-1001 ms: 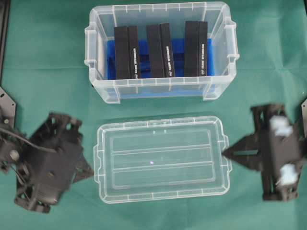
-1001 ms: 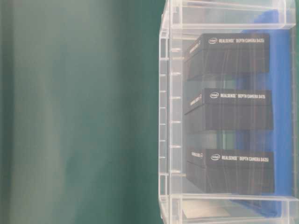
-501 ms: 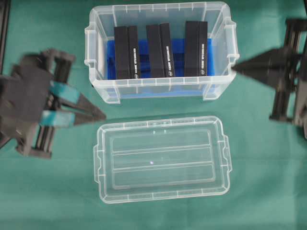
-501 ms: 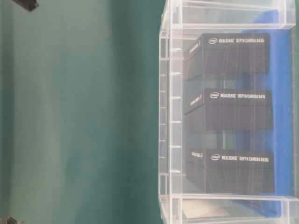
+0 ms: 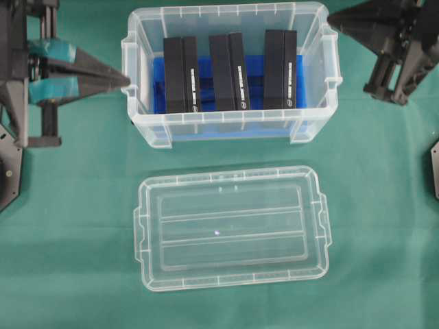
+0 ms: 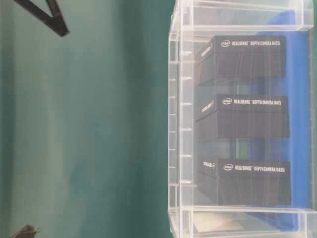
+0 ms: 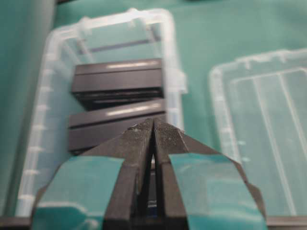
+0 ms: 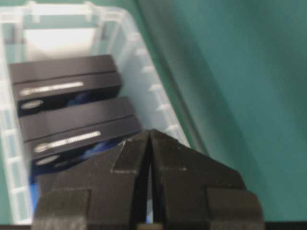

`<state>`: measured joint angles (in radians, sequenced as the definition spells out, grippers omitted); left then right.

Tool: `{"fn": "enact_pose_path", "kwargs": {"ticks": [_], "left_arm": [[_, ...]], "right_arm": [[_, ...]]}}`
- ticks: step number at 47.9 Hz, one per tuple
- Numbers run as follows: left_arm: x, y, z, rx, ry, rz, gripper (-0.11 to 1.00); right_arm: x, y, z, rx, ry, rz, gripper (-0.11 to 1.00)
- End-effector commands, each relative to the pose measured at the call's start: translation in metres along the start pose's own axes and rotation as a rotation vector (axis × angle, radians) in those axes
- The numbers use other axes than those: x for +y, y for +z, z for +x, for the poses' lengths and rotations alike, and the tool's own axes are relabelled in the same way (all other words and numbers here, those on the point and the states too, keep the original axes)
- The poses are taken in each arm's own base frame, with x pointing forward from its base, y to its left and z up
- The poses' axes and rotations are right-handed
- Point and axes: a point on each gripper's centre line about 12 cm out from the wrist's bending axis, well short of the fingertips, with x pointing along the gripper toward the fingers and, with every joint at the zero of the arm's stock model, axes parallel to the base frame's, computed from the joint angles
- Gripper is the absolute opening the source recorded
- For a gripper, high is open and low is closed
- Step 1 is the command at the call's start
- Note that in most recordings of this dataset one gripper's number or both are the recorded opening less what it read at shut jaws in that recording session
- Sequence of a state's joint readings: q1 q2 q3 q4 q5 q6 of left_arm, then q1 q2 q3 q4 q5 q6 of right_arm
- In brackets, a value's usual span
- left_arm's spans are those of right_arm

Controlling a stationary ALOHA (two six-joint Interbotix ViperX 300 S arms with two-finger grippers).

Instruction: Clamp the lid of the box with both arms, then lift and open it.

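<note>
1. The flat clear plastic lid (image 5: 231,227) lies on the green cloth (image 5: 75,219), off the deep clear plastic tub (image 5: 230,72) with its 3 black oblong packs (image 5: 229,71).
2. The teal-taped left gripper (image 5: 125,81), closed and empty, has swung up from beside the lid to just left of the tub.
3. The black right gripper (image 5: 332,22), closed, holding nothing, has likewise withdrawn to the tub's far right corner; the opening looks complete.

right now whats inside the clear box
Inside the box stand three black packs side by side on a blue liner. The packs cover most of the liner, so anything under them cannot be seen.
</note>
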<state>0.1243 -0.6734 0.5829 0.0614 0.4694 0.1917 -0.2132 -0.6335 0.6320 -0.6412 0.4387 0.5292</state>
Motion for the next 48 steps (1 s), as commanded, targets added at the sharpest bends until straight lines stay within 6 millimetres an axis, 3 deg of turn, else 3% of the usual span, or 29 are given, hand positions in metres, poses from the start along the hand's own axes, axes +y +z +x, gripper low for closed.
{"fn": "enact_pose_path", "kwargs": {"ticks": [1,16,33,48], "left_arm": [[0.011,0.000,-0.001,-0.038,0.044,-0.018,0.01],[0.020,-0.024,0.009,-0.055,0.095,-0.061,0.01],[0.017,-0.023,0.005,-0.068,0.085,-0.082,0.01],[0.000,-0.019,-0.003,-0.099,0.025,-0.125,0.01]], "right_arm": [[-0.009,0.004,0.000,-0.046,-0.012,0.016,0.00],[-0.016,-0.015,0.009,-0.033,-0.019,0.031,0.00],[-0.014,-0.013,0.008,-0.053,0.000,0.054,0.00],[0.012,-0.010,0.005,-0.070,0.104,0.091,0.00]]}}
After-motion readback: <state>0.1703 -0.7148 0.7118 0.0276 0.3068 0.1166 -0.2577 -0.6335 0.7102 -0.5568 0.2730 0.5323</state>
